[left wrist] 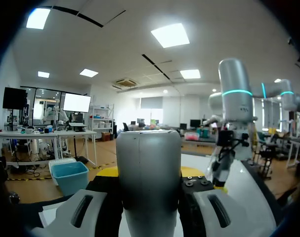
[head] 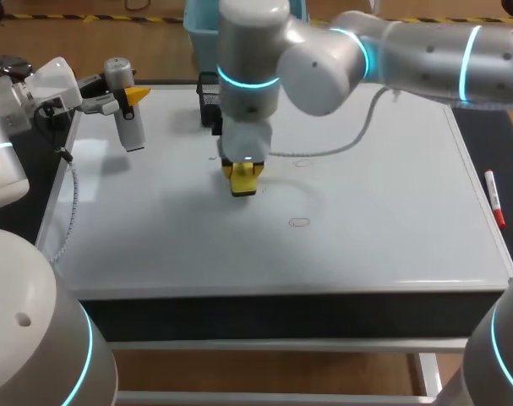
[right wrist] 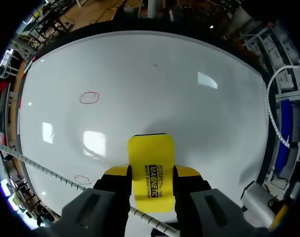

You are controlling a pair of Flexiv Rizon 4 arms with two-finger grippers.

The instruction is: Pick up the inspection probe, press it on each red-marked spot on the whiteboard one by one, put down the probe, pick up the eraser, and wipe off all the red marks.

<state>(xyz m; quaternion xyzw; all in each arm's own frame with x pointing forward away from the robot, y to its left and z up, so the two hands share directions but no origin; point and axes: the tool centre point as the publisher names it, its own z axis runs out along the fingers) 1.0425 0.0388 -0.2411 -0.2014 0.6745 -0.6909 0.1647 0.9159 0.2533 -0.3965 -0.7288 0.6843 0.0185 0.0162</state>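
My left gripper [head: 128,98] is shut on the grey cylindrical probe [head: 126,114] and holds it upright over the whiteboard's [head: 383,194] far left corner. In the left wrist view the probe [left wrist: 150,182] fills the space between the fingers of that gripper [left wrist: 150,173]. My right arm comes in from the right and reaches past the middle. Its gripper [head: 243,179] is shut on the yellow eraser [head: 243,184], which is just above the board. The eraser [right wrist: 150,173] sits between the fingers of the right gripper [right wrist: 150,170]. Ahead of it is a red oval mark [right wrist: 89,97]; a fainter one [right wrist: 82,178] lies beside the gripper.
Two faint red ovals [head: 299,222] [head: 302,162] lie to the right of the eraser. A red marker pen [head: 493,199] rests off the board's right edge. A black holder [head: 208,97] stands at the far edge behind my right arm. A cable [head: 324,152] hangs over the board.
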